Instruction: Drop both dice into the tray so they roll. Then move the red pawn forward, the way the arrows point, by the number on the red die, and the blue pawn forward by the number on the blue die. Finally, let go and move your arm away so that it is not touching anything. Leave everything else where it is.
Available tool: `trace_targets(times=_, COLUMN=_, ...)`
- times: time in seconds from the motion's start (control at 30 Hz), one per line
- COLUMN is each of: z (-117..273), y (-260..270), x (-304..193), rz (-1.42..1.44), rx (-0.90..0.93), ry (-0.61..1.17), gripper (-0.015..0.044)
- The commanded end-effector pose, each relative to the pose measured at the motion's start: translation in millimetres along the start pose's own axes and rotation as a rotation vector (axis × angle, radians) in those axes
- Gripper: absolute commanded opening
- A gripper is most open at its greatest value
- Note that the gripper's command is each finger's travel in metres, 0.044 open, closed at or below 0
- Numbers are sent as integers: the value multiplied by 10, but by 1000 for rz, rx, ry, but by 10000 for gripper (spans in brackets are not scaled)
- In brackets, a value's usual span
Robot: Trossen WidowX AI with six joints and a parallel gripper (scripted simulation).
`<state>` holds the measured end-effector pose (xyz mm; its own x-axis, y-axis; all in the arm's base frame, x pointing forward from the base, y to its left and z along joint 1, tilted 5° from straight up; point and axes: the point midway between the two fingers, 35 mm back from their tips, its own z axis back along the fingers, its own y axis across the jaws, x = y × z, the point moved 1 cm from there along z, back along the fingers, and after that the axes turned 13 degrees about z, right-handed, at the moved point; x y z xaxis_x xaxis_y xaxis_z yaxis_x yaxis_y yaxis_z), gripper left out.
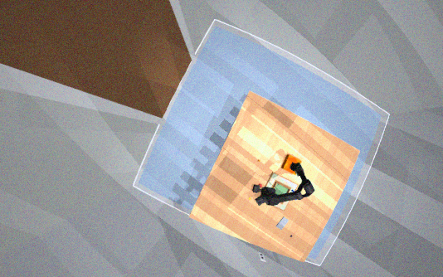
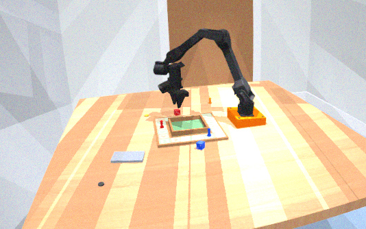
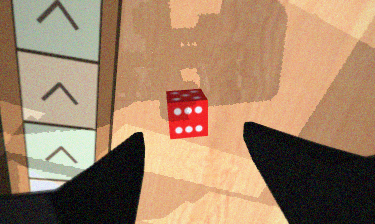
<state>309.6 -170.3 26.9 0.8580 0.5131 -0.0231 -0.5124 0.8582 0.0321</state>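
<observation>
The red die (image 2: 177, 112) (image 3: 188, 117) lies on the table behind the board (image 2: 165, 140) (image 3: 58, 111); in the wrist view two rows of three pips face the camera. My gripper (image 2: 177, 105) (image 3: 194, 134) is open and empty, pointing down above the red die, which shows between and beyond the fingertips. The blue die (image 2: 200, 145) lies on the table at the board's near edge. The wooden tray (image 2: 191, 131) with a green floor sits on the board and looks empty. The red pawn (image 2: 162, 124) stands on the board's left side, the blue pawn (image 2: 209, 132) on its right front part.
A grey flat slab (image 2: 128, 157) and a black disc (image 2: 101, 184) lie at the front left. An orange peg (image 2: 210, 100) stands at the back, and a small yellow piece (image 2: 147, 115) lies back left. The arm's orange base (image 2: 251, 121) is right of the board.
</observation>
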Motion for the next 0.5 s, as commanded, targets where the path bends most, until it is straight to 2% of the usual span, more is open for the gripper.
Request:
trace_targets(times=0.0, z=-68, y=14, x=0, rz=-6, rx=8, ry=-2, gripper=275)
trace_targets(times=0.47, z=-294, y=13, x=2, rz=-6, rx=8, ry=-2, gripper=275)
